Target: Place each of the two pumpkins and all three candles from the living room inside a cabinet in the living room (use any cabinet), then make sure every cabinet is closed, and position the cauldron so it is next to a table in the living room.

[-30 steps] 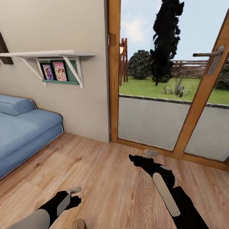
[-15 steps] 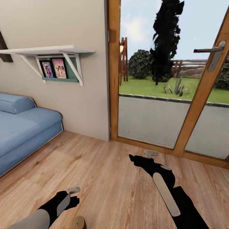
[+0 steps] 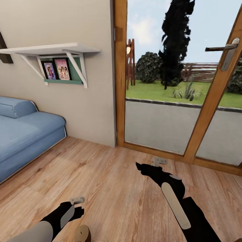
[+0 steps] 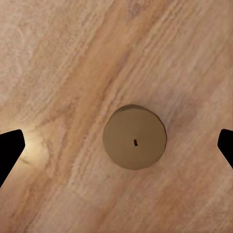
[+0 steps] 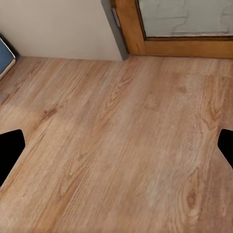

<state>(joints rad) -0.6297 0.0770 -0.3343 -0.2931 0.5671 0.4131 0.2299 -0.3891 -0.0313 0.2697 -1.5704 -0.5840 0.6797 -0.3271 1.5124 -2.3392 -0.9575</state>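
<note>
One candle (image 3: pixel 82 233), a stubby grey-beige cylinder, stands upright on the wood floor at the bottom edge of the head view. My left gripper (image 3: pixel 77 205) hovers just above and beyond it. In the left wrist view the candle's round top with its small wick (image 4: pixel 135 143) lies straight below, centred between the dark fingertips (image 4: pixel 10 148), which stand wide apart and touch nothing. My right gripper (image 3: pixel 145 166) hangs open over bare floor near the glass door; its fingertips (image 5: pixel 9 150) hold nothing. Pumpkins, cabinet and cauldron are out of view.
A blue sofa (image 3: pixel 23 134) stands at the left along the wall. Above it hangs a white wall shelf (image 3: pixel 53 49) with picture frames. A wood-framed glass door (image 3: pixel 208 111) with a lever handle closes off the far right. Wood floor (image 3: pixel 111 188) stretches between them.
The whole head view has shifted: shelf and sofa sit higher in the picture, and more of the candle shows at the bottom edge. Both arms keep their places in the picture.
</note>
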